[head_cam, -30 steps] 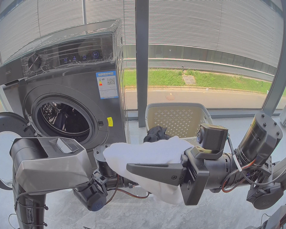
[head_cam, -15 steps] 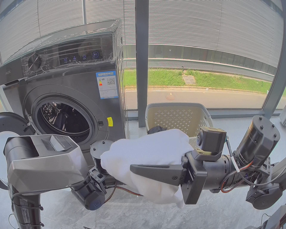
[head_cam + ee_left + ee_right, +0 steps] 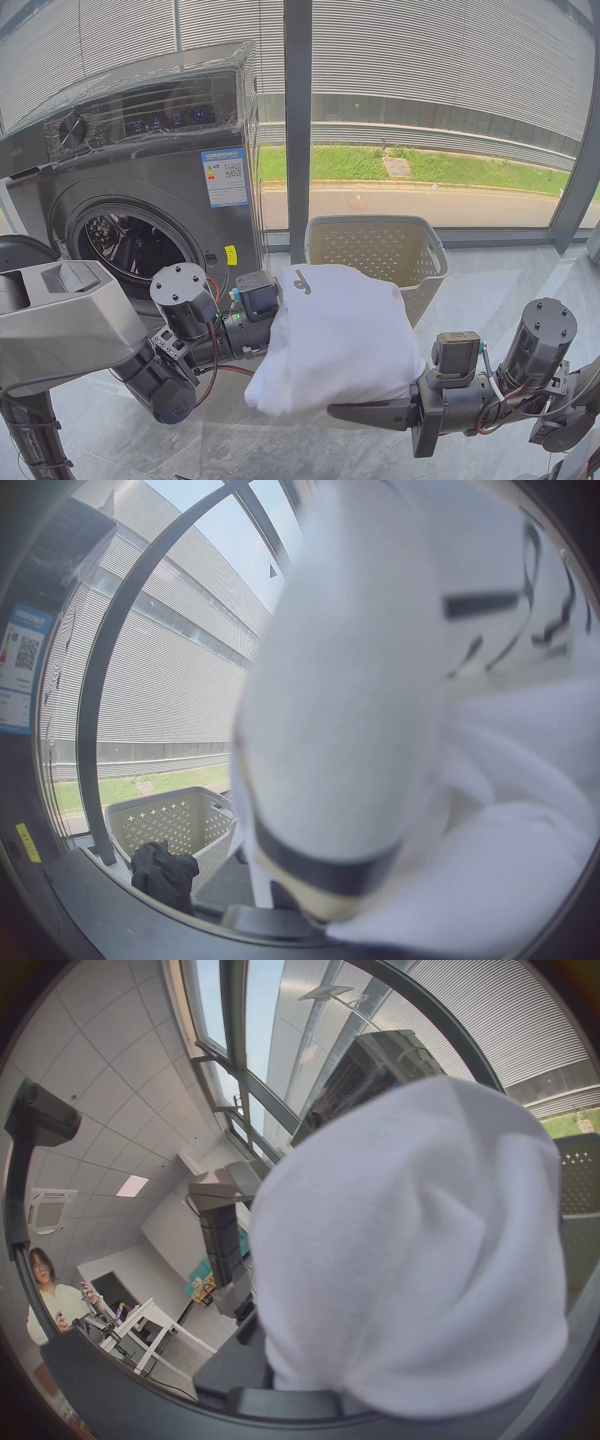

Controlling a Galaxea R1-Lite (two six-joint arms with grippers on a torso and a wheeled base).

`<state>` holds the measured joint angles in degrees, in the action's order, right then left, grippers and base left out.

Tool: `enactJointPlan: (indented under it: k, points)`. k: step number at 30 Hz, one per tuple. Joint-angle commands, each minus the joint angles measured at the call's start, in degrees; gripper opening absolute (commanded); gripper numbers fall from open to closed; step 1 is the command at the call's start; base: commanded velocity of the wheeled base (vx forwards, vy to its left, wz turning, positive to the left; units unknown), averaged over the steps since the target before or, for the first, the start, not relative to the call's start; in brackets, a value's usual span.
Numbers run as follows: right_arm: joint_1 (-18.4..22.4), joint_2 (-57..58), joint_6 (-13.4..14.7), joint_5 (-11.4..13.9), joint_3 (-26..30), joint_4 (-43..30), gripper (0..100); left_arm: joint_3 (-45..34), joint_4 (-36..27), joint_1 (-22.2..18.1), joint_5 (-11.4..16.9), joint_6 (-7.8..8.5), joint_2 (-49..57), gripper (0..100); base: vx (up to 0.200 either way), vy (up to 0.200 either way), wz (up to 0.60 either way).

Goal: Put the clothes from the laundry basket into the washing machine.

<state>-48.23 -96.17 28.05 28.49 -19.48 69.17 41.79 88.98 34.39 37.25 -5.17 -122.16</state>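
Observation:
A white garment point(image 3: 340, 337) hangs bunched in mid-air in front of the laundry basket point(image 3: 375, 247), between my two arms. My left gripper point(image 3: 275, 325) reaches into its left side and is shut on it; the cloth hides the fingertips and hangs close to the lens in the left wrist view point(image 3: 350, 730). My right gripper point(image 3: 375, 414) lies just under the garment's lower edge, with the cloth draped over it point(image 3: 406, 1241). A dark garment point(image 3: 164, 874) lies in the basket point(image 3: 169, 820). The washing machine point(image 3: 156, 156) stands at the left with its drum opening point(image 3: 134, 247) uncovered.
The machine's round door point(image 3: 19, 250) hangs open at the far left, close to my left arm. A dark window pillar point(image 3: 298, 125) rises between machine and basket, with glass wall behind both. Bare grey floor point(image 3: 487, 287) lies to the right of the basket.
My left arm has swung up and in to the garment's left side. My right arm has dropped lower and to the right. The garment now sits higher, covering the dark garment in the basket.

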Motion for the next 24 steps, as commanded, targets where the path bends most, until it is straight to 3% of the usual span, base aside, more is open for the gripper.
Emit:
enactJointPlan:
  k: [1, 10, 20, 21, 24]
  points:
    - [3.58, -2.0, -0.19, -1.68, 3.66, 0.0, 0, -0.39, 0.58, -1.17, -1.22, -0.98, 3.25, 0, 0.0, 0.0, 0.0]
    - [3.93, -2.35, -0.45, -2.74, 9.2, 0.0, 0, 1.19, 0.58, -2.22, -4.91, -4.15, 4.21, 0, 0.0, 0.0, 0.0]
    - [4.63, -5.96, -0.72, -2.74, 9.99, 0.0, 0, 0.84, 0.58, -2.22, -5.17, -4.76, 6.32, 0, 0.0, 0.0, 0.0]
    - [4.72, -6.13, -0.8, -2.74, 10.08, 0.0, 100, 0.75, 0.58, -2.22, -5.17, -4.76, 6.41, 0, 0.0, 0.0, 0.0]
    - [4.63, -6.22, -1.42, -2.74, 9.37, 0.0, 100, 0.57, 0.58, -2.22, -5.17, -4.67, 6.59, 0, 0.0, 0.0, 0.0]
